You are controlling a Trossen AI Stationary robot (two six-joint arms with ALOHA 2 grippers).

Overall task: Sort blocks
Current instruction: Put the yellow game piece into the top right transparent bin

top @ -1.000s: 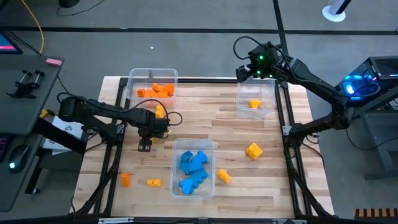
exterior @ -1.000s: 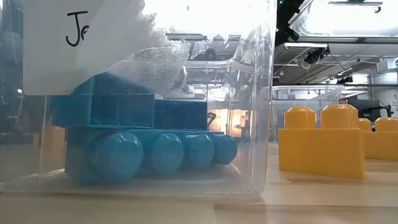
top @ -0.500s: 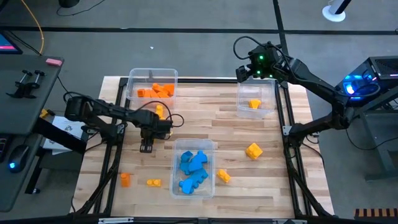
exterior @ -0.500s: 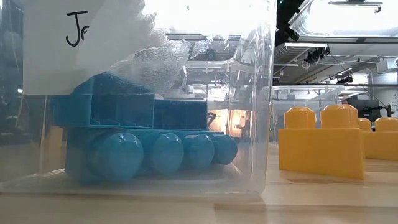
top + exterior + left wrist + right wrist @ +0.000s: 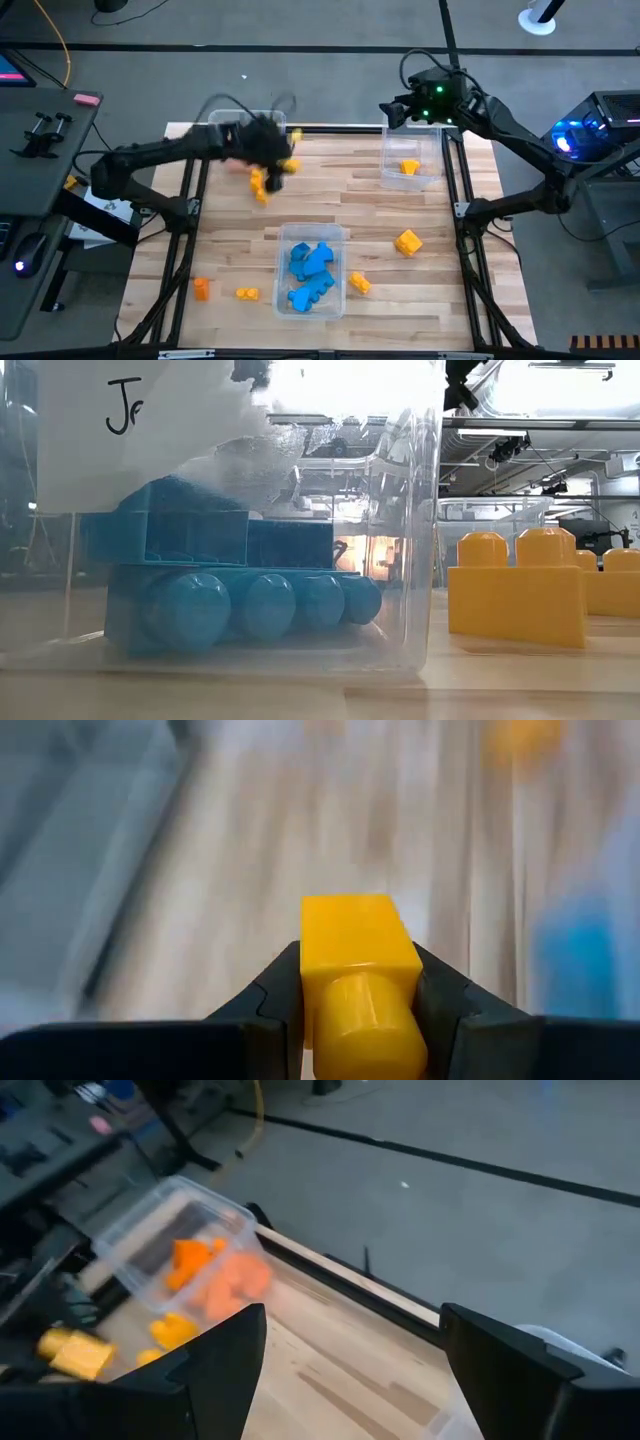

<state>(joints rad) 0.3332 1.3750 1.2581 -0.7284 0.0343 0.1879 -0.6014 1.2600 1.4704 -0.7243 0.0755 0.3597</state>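
My left gripper (image 5: 272, 152) is over the table's far-left part beside the orange bin (image 5: 222, 128), blurred, and shut on a yellow block (image 5: 356, 935); in the high view that block (image 5: 287, 165) shows at its tip. Another yellow block (image 5: 258, 184) lies on the table below it. My right gripper (image 5: 400, 112) hangs open above the far-right bin (image 5: 412, 172), which holds one yellow block (image 5: 409, 167); its fingers are spread wide in the right wrist view (image 5: 348, 1325). Blue blocks (image 5: 310, 268) fill the near middle bin. My left gripper pinches the yellow block between its two fingers (image 5: 276, 995), one on each side wall (image 5: 310, 970). A round stud (image 5: 366, 1020) faces back toward the wrist, and the block's far end sticks out past the fingertips. The block is lifted clear of the table.
Loose blocks lie on the near half: a yellow one (image 5: 407, 241), a yellow-orange one (image 5: 360, 284), an orange one (image 5: 201, 289) and a small yellow one (image 5: 246, 293). The low view looks through the blue bin (image 5: 230, 590) at blue blocks. Bare wood lies mid-table.
My left arm has swung fast from the table's left middle toward the far edge, up beside the orange bin, carrying the yellow block off the table. My right gripper has risen a little.
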